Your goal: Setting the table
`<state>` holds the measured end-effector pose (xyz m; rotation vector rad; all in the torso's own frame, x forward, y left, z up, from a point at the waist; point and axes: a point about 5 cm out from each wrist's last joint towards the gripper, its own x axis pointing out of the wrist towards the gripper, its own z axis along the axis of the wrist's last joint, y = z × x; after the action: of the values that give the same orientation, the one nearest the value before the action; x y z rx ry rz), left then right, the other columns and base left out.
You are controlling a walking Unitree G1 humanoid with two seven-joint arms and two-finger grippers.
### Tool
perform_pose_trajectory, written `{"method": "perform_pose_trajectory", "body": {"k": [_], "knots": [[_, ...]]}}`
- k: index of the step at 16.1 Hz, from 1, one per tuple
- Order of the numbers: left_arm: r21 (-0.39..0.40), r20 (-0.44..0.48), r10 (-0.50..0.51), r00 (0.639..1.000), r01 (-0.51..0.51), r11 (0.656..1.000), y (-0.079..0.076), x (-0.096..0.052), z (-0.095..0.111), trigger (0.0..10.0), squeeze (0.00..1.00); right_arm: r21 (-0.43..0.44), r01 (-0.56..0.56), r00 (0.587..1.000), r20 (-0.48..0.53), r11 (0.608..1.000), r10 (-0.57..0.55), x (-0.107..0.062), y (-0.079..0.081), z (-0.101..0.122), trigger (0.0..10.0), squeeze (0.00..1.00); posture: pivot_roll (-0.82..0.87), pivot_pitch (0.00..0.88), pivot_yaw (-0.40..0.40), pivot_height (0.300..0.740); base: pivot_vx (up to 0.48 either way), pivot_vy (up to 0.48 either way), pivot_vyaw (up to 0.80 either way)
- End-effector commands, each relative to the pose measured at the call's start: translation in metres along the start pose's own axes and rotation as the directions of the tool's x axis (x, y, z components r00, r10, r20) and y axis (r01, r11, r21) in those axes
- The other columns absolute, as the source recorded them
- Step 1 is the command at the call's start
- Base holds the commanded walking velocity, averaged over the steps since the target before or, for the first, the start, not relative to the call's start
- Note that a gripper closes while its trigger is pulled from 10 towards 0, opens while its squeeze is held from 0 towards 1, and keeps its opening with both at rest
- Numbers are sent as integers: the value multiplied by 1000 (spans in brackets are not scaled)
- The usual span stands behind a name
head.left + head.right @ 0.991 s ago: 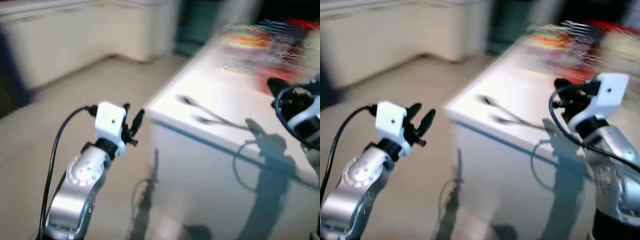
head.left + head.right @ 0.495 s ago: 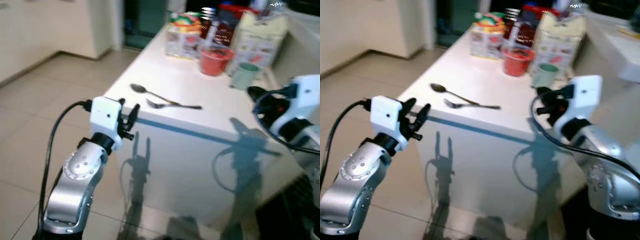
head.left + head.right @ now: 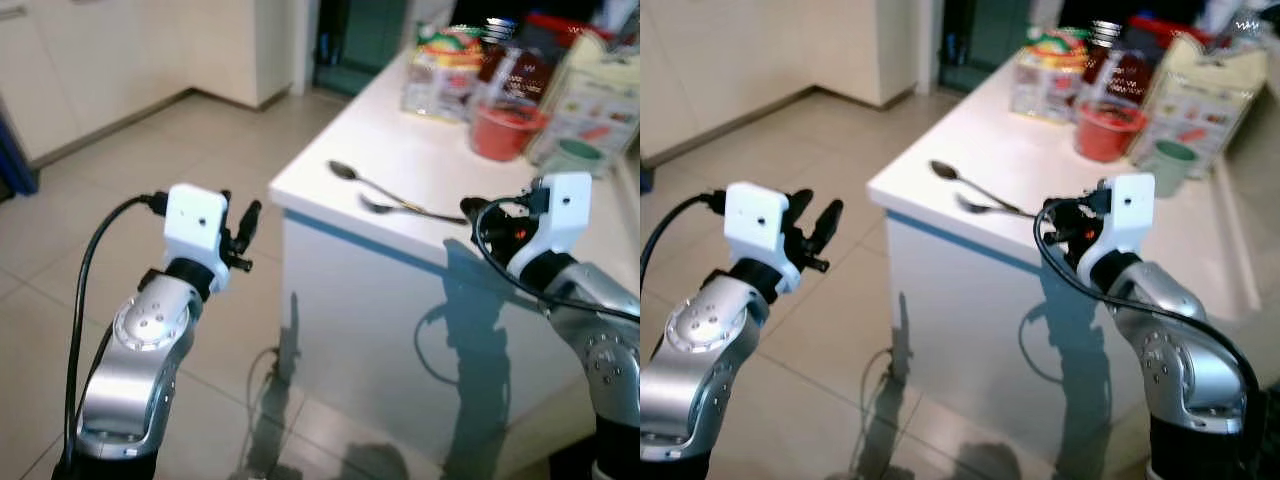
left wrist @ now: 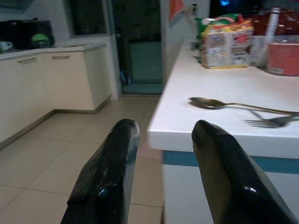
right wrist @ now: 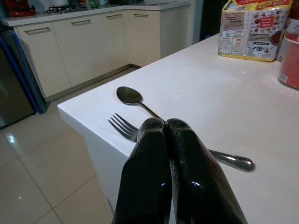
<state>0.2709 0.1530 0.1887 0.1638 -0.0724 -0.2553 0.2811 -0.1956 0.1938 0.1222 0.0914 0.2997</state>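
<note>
Both grippers are seen raised in front of the robot in the left eye view: the left gripper (image 3: 243, 236) is held out over the tiled floor (image 3: 90, 200), beside the near corner of the white table (image 3: 420, 175) and apart from it, while the right gripper (image 3: 478, 212) is held just above the table's near edge. On the table, close to that corner, a spoon (image 3: 358, 180) and a fork (image 3: 405, 209) are laid side by side, their handles running toward the right gripper; further back a red cup (image 3: 499, 128), a pale green cup (image 3: 568, 153) and food packets (image 3: 447, 72) are grouped. In the right eye view the same layout is shown, with the right gripper just beside the fork's handle end; whether it is touched cannot be told. In the left wrist view the two black fingers (image 4: 110, 172) are seen spread well apart with nothing between them, aimed toward the table edge and the spoon beyond. In the right wrist view the fingers (image 5: 150, 172) are seen pressed together, empty, poised over the fork's handle. The cutlery is judged to be light, rigid, smooth metal lying flat, so it is likely to slip; a hold across the middle of the handle is judged best.
</note>
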Motion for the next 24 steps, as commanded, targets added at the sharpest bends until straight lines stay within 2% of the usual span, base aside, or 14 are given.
{"method": "perform_pose_trajectory", "body": {"k": [1,6,12,15,17,20,24], "knots": [[3,14,-4,1000,4,1000,-4,4,5,10000,0,3,52,999,16,999,-52,-2,-9,2,10000,0,84,0,-77,740,0,0,0],[-3,36,-52,998,52,999,-10,10,7,10000,0,-6,125,991,40,992,-124,-8,-20,4,10000,0,67,0,-38,740,176,0,0],[-14,44,-61,997,61,998,-11,13,8,10000,0,-39,125,990,77,991,-121,-10,-20,13,10000,0,59,0,-31,740,349,0,-251],[-14,50,-57,997,58,998,-10,12,9,10000,0,-103,103,990,106,989,-92,-7,-21,28,10000,0,60,0,-40,740,352,0,533],[-9,53,-60,997,61,998,-11,8,10,10000,0,-123,48,989,145,991,-29,-4,-20,45,10000,0,62,0,-42,740,315,0,0],[10,39,-63,997,63,998,-12,5,9,10000,0,-157,-15,985,169,988,42,-3,-16,55,10000,0,71,0,-56,740,0,0,0],[12,39,-62,997,61,998,-11,3,9,10000,0,-154,-29,982,180,988,57,-2,-19,57,10000,0,82,0,-64,740,0,0,0]]}}
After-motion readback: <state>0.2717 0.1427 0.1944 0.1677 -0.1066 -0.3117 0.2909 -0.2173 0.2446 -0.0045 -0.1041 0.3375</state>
